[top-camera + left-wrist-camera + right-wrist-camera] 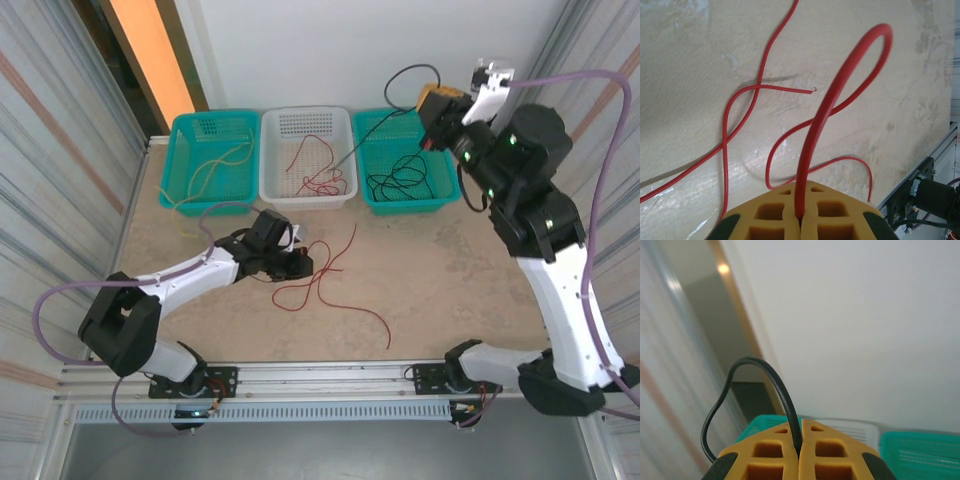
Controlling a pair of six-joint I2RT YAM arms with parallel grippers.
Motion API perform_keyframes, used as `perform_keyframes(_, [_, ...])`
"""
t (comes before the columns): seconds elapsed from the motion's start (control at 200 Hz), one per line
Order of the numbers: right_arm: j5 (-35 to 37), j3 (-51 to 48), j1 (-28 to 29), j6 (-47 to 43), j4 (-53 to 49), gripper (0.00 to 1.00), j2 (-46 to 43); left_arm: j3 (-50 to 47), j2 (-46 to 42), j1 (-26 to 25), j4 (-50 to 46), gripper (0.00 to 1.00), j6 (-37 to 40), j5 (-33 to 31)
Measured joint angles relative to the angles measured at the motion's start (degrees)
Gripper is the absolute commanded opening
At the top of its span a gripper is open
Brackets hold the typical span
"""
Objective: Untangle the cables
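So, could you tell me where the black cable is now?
In the top view, far right: the black cable is pinched in the right hand, trailing down into the right-hand turquoise basket.

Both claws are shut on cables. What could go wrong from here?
The left claw grips a red cable that crosses itself in loops on the table. Pulling may cinch those loops tighter.
The right claw holds a black cable raised over the right teal basket. Lifting further could drag the black coils out.
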Motion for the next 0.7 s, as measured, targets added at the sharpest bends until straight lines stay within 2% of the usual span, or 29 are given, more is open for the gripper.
perform_keyframes(0.105, [-2.32, 0.79, -6.47, 1.66, -0.94, 0.00, 5.01, -0.70, -0.59, 0.00, 0.22, 0.00, -0.42, 0.07])
perform_keyframes(0.301, [-7.02, 0.76, -14.86, 4.35, -2.34, 0.00, 16.35, -0.26, -5.60, -0.11, -0.22, 0.00, -0.37, 0.09])
perform_keyframes(0.326, [-7.48, 0.76, -15.76, 4.70, -2.45, 0.04, 18.01, 0.17, -6.43, -0.15, -0.44, 0.00, -0.37, 0.11])
perform_keyframes(0.361, [-8.09, 0.66, -17.00, 5.07, -2.56, 0.17, 20.15, 0.98, -7.41, -0.24, -0.61, 0.00, -0.33, 0.13])
perform_keyframes(0.411, [-9.16, 0.26, -18.56, 5.99, -2.64, 0.41, 22.95, 2.51, -8.90, -0.48, -0.70, 0.00, -0.15, 0.13])
perform_keyframes(0.426, [-9.51, 0.07, -18.99, 6.34, -2.64, 0.53, 23.76, 3.02, -9.31, -0.55, -0.79, 0.00, -0.15, 0.15])
perform_keyframes(0.441, [-9.84, -0.15, -19.41, 6.38, -2.67, 0.57, 24.41, 3.56, -9.73, -0.61, -0.92, 0.00, -0.13, 0.13])
perform_keyframes(0.561, [-11.74, -3.50, -21.75, 7.61, -3.80, 0.58, 28.74, 9.40, -12.57, -0.87, -2.19, 0.00, 0.55, 0.15])
perform_keyframes(0.702, [-11.80, -12.20, -20.26, 7.63, -3.96, 0.60, 26.73, 19.06, -13.29, -0.85, -5.27, 0.00, 3.02, -0.02])
